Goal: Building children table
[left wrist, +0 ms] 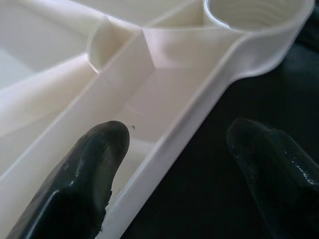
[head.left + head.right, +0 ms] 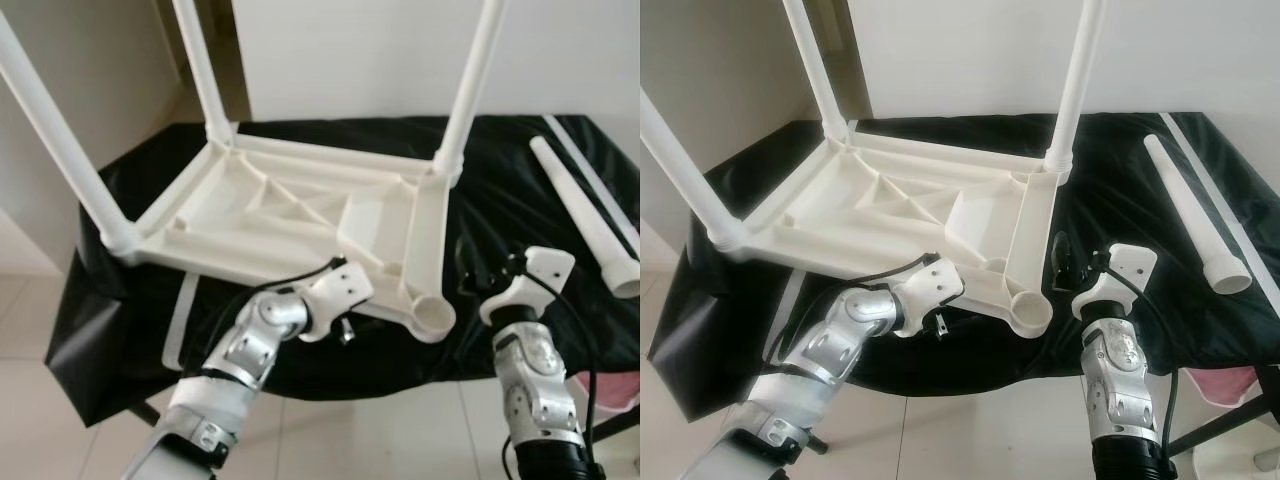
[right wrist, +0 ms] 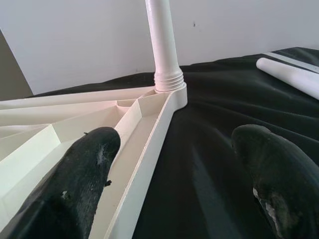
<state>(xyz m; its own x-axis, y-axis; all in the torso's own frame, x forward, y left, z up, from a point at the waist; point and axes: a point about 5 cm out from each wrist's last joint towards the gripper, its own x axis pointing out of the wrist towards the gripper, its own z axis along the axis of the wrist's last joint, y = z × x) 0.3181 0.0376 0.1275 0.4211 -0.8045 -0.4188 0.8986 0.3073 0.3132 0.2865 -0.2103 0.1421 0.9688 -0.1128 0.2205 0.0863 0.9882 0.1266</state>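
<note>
Both grippers, left (image 2: 345, 325) and right (image 2: 470, 275), gape wide, only the left astride the upturned tabletop (image 2: 290, 215) rim; 3 legs fitted, the 4th leg (image 2: 585, 215) waits beside

**White tabletop upside down, three legs fitted**

The white plastic tabletop (image 2: 300, 215) lies inverted on black cloth, ribbed underside up. Three white legs (image 2: 470, 75) stand screwed into its corners. The near corner socket (image 2: 433, 315) is empty, apparently threaded inside. A fourth leg (image 2: 585, 215) lies loose to its right.

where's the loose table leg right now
The loose leg lies on the black cloth at the robot's right, beyond the right hand, apart from the upturned tabletop.
</note>
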